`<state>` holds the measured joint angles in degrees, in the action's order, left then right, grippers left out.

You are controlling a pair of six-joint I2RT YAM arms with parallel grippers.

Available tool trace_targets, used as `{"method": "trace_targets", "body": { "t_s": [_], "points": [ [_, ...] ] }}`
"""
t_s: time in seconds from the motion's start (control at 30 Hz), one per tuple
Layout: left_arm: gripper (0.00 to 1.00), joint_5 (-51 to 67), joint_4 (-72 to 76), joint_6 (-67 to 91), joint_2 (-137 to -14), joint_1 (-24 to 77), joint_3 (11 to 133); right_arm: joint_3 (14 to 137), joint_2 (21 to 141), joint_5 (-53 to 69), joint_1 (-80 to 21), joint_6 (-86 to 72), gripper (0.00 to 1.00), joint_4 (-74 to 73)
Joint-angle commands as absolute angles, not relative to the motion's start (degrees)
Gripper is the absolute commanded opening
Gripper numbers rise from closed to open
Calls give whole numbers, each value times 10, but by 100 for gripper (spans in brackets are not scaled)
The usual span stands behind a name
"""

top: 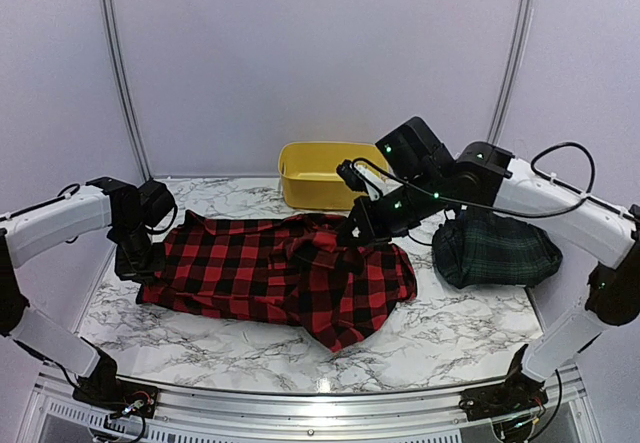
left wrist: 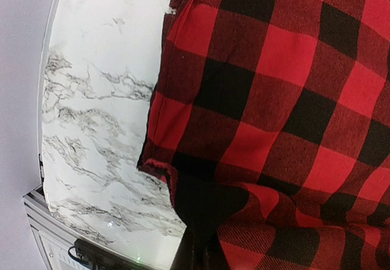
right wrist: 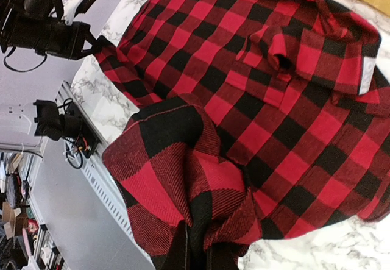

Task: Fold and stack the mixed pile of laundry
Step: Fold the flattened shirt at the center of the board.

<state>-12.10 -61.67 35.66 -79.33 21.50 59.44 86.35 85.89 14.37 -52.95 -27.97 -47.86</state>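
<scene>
Checked shirt [top: 270,273] lies spread across the middle of the marble tabletop [top: 450,328], gripped at both ends. The left pincer [top: 133,263] is clamped on its left edge. The right pincer [top: 357,231] is clamped on a bunched fold raised near its right side, seemingly to pull the cloth taut for folding. The tartan garment [top: 497,248] sits bundled apart at right, and a yellow tub [top: 315,173] stands behind. Pale walls [top: 300,53] enclose the scene.

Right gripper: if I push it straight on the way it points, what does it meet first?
The red-and-black checked cloth garment itself: the right gripper points down-left into the fold it pinches, more of it spread beyond. The white marbled table probably lies just beneath; depth is unclear.
</scene>
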Motion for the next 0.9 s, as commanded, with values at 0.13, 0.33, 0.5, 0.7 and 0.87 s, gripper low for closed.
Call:
{"method": "trace_targets", "body": {
  "t_s": [0.13,0.33,0.5,0.7,0.87],
  "points": [
    [0,-125,-564,296,-893,168,657,1018,1015,188,-479,-158,0,-488],
    [0,-126,-539,285,-945,146,669,1148,1117,139,-465,-118,0,-518],
    [6,-120,-515,291,-957,127,651,1187,1151,82,-441,-146,2,-511],
    [33,-118,-502,305,-959,98,640,1180,1131,48,-435,-159,57,-525],
    [87,-95,-479,295,-895,84,646,955,955,62,-436,-169,68,-472]
  ]
}}
